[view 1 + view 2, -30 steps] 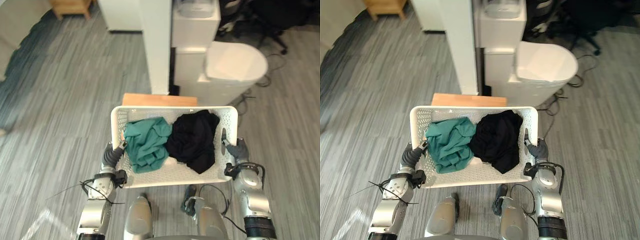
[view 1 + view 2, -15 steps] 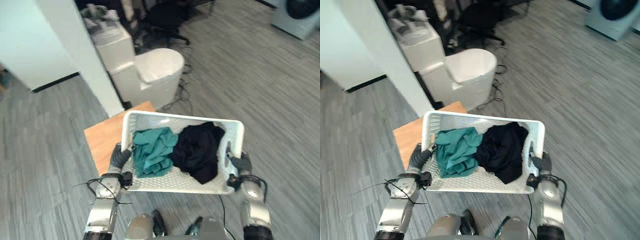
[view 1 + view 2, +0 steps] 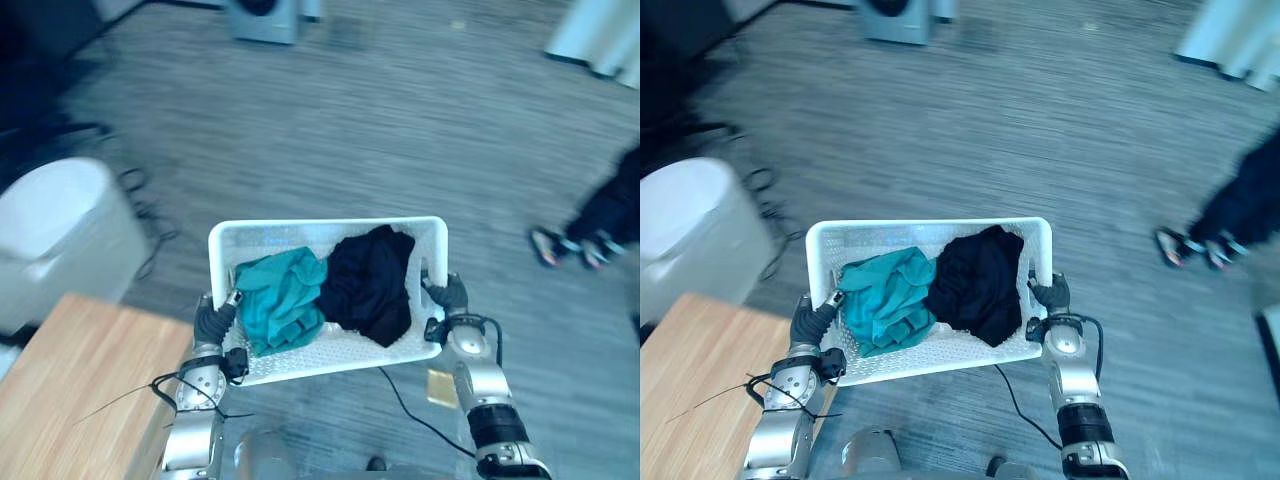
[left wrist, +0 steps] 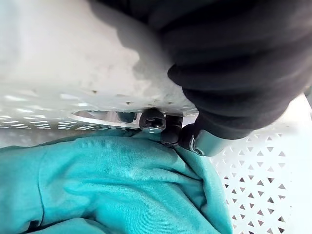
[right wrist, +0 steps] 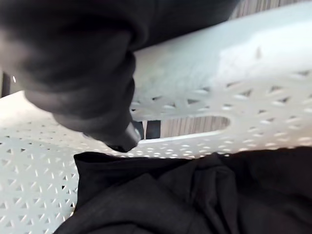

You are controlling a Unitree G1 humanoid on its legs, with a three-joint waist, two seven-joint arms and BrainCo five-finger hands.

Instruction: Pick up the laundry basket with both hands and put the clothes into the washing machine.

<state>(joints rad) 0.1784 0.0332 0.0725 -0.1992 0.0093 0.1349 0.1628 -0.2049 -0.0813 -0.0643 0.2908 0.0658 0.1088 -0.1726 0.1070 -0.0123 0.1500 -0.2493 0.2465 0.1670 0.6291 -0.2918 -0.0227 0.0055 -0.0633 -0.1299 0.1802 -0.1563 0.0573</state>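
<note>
Here we held the laundry basket aloft, left robot hand and right robot hand each curled through a side handle, the clothes inside it. We judged it best carried level; the washing machine stood well beyond its far rim.

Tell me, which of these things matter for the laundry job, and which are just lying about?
Job: basket, teal cloth, black cloth, left hand, right hand, both gripping the basket; likely washer.
Lying about: wooden table, white toilet, person's feet.
</note>
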